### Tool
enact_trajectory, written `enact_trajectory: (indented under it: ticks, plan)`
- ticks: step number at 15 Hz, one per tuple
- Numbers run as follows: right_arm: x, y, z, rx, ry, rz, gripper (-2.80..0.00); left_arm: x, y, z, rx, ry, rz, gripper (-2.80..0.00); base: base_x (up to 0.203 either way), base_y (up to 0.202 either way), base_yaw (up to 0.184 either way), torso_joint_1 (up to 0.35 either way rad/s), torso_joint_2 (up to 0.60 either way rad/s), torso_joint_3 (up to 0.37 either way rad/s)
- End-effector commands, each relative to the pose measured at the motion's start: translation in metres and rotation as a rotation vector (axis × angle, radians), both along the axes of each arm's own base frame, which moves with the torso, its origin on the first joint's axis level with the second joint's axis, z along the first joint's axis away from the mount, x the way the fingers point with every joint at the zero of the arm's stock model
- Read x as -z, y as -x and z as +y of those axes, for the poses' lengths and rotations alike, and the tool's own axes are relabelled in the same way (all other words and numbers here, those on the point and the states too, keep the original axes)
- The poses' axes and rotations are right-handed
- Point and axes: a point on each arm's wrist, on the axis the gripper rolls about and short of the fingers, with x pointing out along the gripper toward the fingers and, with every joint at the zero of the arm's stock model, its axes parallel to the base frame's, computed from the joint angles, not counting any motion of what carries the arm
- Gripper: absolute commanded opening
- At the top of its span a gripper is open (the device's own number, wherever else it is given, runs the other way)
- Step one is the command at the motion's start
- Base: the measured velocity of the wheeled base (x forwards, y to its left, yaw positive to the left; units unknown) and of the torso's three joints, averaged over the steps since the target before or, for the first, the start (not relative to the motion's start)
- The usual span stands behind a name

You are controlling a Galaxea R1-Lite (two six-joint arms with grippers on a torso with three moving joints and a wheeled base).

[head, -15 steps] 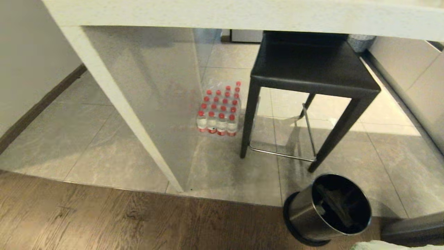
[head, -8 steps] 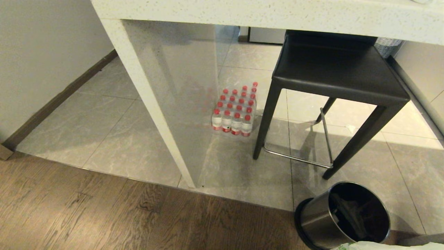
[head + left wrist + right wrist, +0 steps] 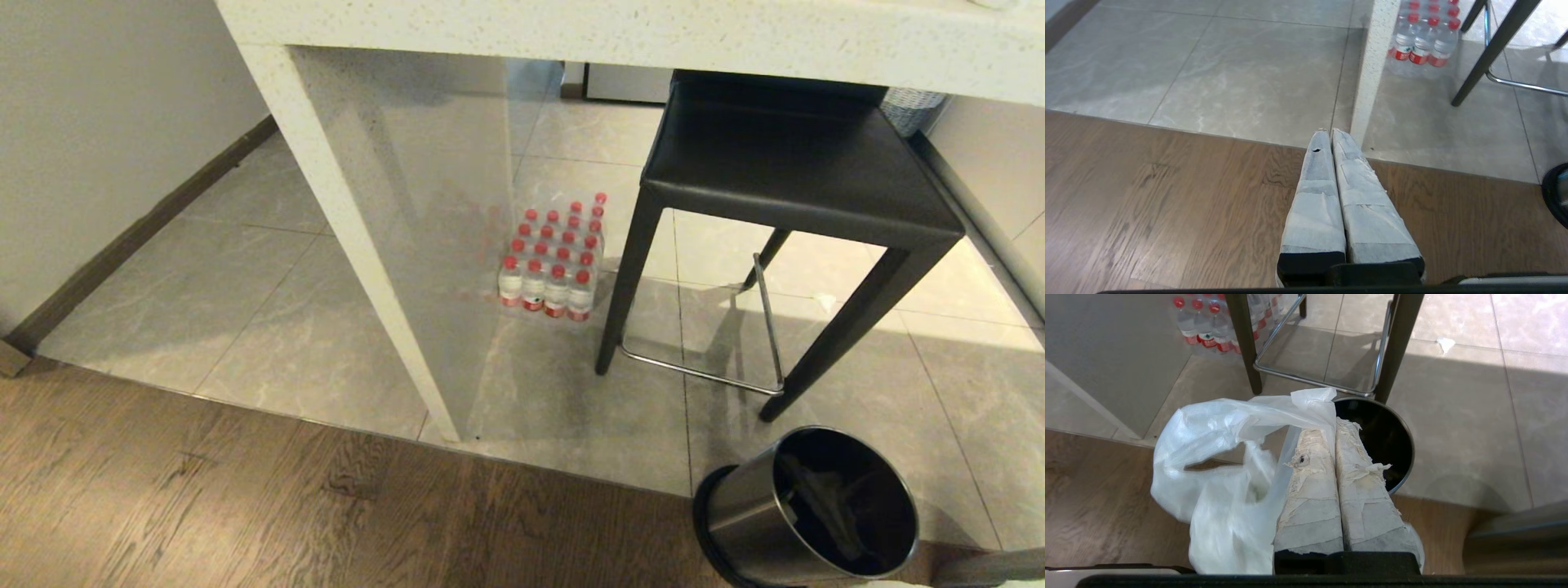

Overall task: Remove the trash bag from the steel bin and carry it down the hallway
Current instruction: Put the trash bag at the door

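Wood floor lies open; stool and counter leg crowd the steel bin.

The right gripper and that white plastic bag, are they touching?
Touching. In the right wrist view the trash bag is pinched between the shut fingers of the right gripper and drapes down beside them, out of the steel bin.

A whitish bag, a shiny steel bin with a black inside, a black stool, red-capped bottles, grey marbled tiles and brown wood-grain flooring.
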Motion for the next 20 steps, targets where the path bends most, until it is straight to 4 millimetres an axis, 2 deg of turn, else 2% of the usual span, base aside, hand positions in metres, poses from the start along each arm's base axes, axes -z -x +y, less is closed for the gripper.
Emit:
enact_trajectory:
  ticks: [1,8,15,20]
  plan:
    - [-0.0003,-0.0001,0.0000,0.001,-0.007,0.000,-2.80,0.0000,0.0000,0.0000,0.000,0.000,-0.001,-2.80,0.000,0.000,0.000,0.000,0.00,0.000]
    - [-0.0001,-0.0001,0.0000,0.000,-0.004,0.001,-2.80,0.0000,0.0000,0.0000,0.000,0.000,-0.001,-2.80,0.003,0.043,-0.076,0.002,0.00,0.002]
    - [-0.0001,-0.0001,0.0000,0.000,-0.005,0.001,-2.80,0.0000,0.0000,0.0000,0.000,0.001,-0.001,-2.80,0.000,0.007,0.000,0.000,0.00,0.000]
    - [-0.0001,-0.0001,0.0000,0.002,-0.005,0.001,-2.80,0.0000,0.0000,0.0000,0.000,0.001,-0.001,-2.80,0.000,0.165,0.004,0.003,0.00,0.000]
